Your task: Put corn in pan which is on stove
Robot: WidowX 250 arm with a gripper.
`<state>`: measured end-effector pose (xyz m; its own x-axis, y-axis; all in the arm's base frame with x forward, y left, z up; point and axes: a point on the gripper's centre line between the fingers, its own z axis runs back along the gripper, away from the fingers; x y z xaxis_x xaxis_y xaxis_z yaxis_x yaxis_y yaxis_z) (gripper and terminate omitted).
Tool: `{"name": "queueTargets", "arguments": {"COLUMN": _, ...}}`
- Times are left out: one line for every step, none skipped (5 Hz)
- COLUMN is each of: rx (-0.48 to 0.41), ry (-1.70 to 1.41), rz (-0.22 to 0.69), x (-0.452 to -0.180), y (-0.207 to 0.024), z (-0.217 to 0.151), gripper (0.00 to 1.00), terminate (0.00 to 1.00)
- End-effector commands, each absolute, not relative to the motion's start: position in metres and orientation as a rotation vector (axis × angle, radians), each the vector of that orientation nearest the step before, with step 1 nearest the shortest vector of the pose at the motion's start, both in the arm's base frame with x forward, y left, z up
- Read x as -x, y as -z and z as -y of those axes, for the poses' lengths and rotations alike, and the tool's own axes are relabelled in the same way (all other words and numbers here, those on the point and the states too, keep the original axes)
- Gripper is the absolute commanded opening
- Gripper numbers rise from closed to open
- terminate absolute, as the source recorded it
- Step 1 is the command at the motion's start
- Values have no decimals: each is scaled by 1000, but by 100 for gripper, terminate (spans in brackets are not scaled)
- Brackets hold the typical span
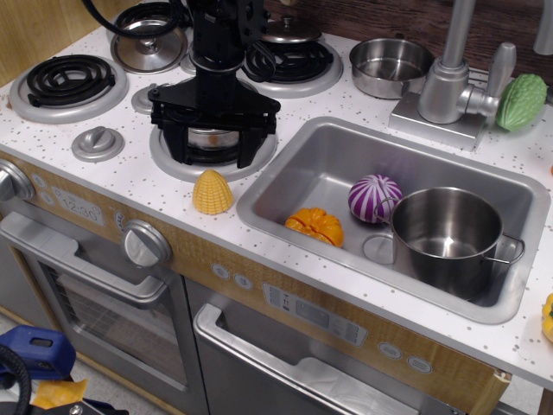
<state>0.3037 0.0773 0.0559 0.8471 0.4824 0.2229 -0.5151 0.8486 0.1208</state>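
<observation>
on the white speckled counter at the stove's (104, 177) front edge, the corn (212, 192) is sitting upright, untouched. at its 12 o'clock the gripper (213, 143) is hanging with jaws spread wide over the pan (212, 138), which is resting on the front burner (173, 160). at the corn's 3 o'clock the sink (285, 173) is holding an orange toy (314, 226), a purple striped ball (374, 198) and a tall steel pot (449, 238).

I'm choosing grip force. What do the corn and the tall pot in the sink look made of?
The corn looks like matte yellow molded plastic, with ribbed kernel rows and no glare. The tall pot appears to be polished steel, its walls mirror-like and reflective.
</observation>
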Motion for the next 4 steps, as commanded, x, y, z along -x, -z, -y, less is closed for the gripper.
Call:
{"name": "queueTargets", "arguments": {"rx": -179, "ry": -529, "rz": 188, "x": -304, "y": -56, "z": -77, "gripper": 100, "terminate": 0}}
{"name": "queueTargets", "arguments": {"rx": -144, "ry": -516, "rz": 190, "x": -304, "y": -52, "z": -81, "gripper": 100, "terminate": 0}}
{"name": "queueTargets", "arguments": {"rx": -108, "ry": -508, "rz": 197, "x": -302, "y": -46, "z": -88, "gripper": 100, "terminate": 0}}
{"name": "queueTargets", "arguments": {"rx": -50, "ry": -518, "rz": 209, "x": -301, "y": -37, "z": -89, "gripper": 100, "terminate": 0}}
